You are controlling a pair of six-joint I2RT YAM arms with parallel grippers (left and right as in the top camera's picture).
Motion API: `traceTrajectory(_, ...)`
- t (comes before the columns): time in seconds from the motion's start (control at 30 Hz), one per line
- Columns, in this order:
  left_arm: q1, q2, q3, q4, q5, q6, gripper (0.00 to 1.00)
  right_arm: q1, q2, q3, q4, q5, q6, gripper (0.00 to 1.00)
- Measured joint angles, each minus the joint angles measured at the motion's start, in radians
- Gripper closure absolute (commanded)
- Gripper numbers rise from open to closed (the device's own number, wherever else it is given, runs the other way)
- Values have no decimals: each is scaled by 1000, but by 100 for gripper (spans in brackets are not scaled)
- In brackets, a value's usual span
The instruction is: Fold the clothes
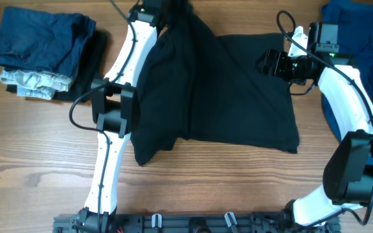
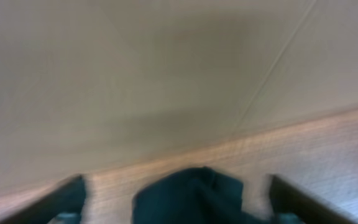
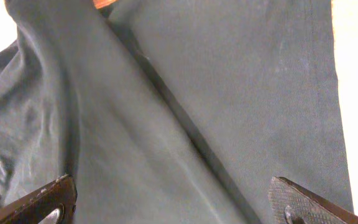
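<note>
Your left pincer (image 2: 179,202) is released, its two fingers (image 2: 67,199) spread wide. A bunched peak of the black shirt (image 1: 238,90) sits in the gap between them and appears to touch neither, though that wrist view is too blurred to be sure. Ahead of its tips you see a strip of bare wood of the table (image 1: 31,149) and a plain grey surface beyond it. From this pincer the shirt spreads back along the left arm and across toward your right pincer (image 3: 173,202). The right pincer is also released, with its jaws wide, and it hangs directly over the shirt's right part. Beneath it the cloth fills most of the view, and a dark diagonal fold runs down between the fingertips (image 3: 42,202). The royal-blue garment (image 1: 361,39) lies behind the right pincer, on the outer side of its arm and partly under it. A stack of folded clothes (image 1: 41,52) sits well apart from the shirt, on the outer side of the left arm.
</note>
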Motion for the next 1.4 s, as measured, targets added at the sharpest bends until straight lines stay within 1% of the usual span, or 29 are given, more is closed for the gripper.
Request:
traceTrajectory(0.07,4,-1,2,-140,-4,-1,0,0,0,0,7,0,0,1)
traceTrajectory(0.13,8,-7,2,-338,-8,-3,0,0,0,0,13,0,0,1)
traceTrajectory(0.23,20,-31,-1,-582,-9,-37,0,0,0,0,14,0,0,0)
traceTrajectory(0.27,36,-56,-2,-696,-12,-67,0,0,0,0,15,0,0,1)
traceTrajectory(0.37,83,-129,-1,-867,-12,-146,0,0,0,0,10,0,0,1)
traceTrajectory(0.43,156,-209,2,-1051,-15,-235,0,0,0,0,-1,0,0,0)
traceTrajectory(0.53,229,-233,3,-1172,-14,-297,0,0,0,0,-9,-5,0,0)
traceTrajectory(0.63,259,-232,-57,-1179,-6,-317,0,0,0,0,-9,-12,0,1)
traceTrajectory(0.73,254,-230,-155,-1155,33,-311,9,0,0,0,-16,-16,0,0)
traceTrajectory(0.87,239,-229,-298,-1118,146,-251,14,0,0,0,-16,-19,-3,0)
traceTrajectory(0.93,233,-229,-356,-1114,173,-222,21,0,0,0,-16,-18,-5,1)
traceTrajectory(1.0,226,-228,-423,-1056,188,-194,27,0,0,0,-15,-19,-5,0)
traceTrajectory(1.07,220,-228,-496,-966,196,-181,41,0,0,0,-15,-19,-5,0)
traceTrajectory(1.1,217,-238,-517,-937,199,-179,50,0,0,0,-14,-18,-8,1)
traceTrajectory(1.13,216,-243,-528,-924,199,-180,69,0,0,0,-15,-19,-12,0)
traceTrajectory(1.17,216,-252,-543,-906,199,-178,83,0,0,0,-15,-19,-16,0)
traceTrajectory(1.2,217,-254,-547,-899,199,-176,96,0,0,0,-15,-19,-17,0)
traceTrajectory(1.27,216,-255,-558,-896,203,-174,96,0,0,0,-15,-19,-23,0)
traceTrajectory(1.4,216,-254,-565,-939,214,-171,96,0,0,0,-14,-19,-23,0)
